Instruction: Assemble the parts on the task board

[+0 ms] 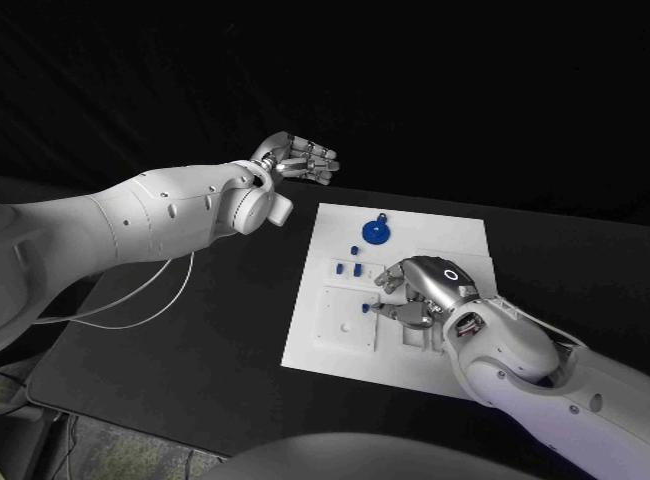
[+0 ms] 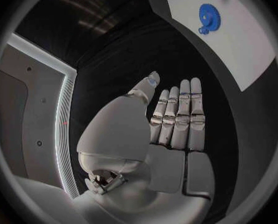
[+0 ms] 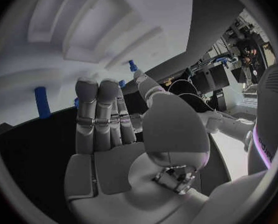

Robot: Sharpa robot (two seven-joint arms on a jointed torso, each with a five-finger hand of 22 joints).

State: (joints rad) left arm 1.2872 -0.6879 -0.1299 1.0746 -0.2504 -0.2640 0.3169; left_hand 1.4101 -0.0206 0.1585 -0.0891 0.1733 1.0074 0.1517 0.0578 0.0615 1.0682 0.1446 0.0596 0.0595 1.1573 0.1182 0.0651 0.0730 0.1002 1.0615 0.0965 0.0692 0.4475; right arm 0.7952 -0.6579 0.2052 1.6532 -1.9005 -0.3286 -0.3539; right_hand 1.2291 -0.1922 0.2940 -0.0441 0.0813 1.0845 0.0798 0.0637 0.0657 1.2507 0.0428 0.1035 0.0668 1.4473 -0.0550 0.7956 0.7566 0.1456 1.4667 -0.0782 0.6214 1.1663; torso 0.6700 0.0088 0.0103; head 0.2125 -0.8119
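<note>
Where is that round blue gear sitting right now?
In the head view, the blue gear lies on the far end of the white task board, beyond the right hand and to the right of the raised left hand.

Left robot hand [image 1: 299, 158] flat, right robot hand [image 1: 423, 290] lowered, both empty.

Head view: from above, facing down at the black table [image 1: 167, 340] with the white board [image 1: 412, 350] near the middle, both arms reaching in. Left wrist view: from behind the left hand [image 2: 170, 129], close to the palm, facing along the straight fingers toward the table and a corner of the board [image 2: 238, 40] with its blue gear [image 2: 208, 17], shared with the head view [image 1: 377, 234]. Right wrist view: from behind the right hand [image 3: 120, 134], very near the board [image 3: 64, 30], with small blue pieces [image 3: 42, 102] just past the fingertips.
</note>
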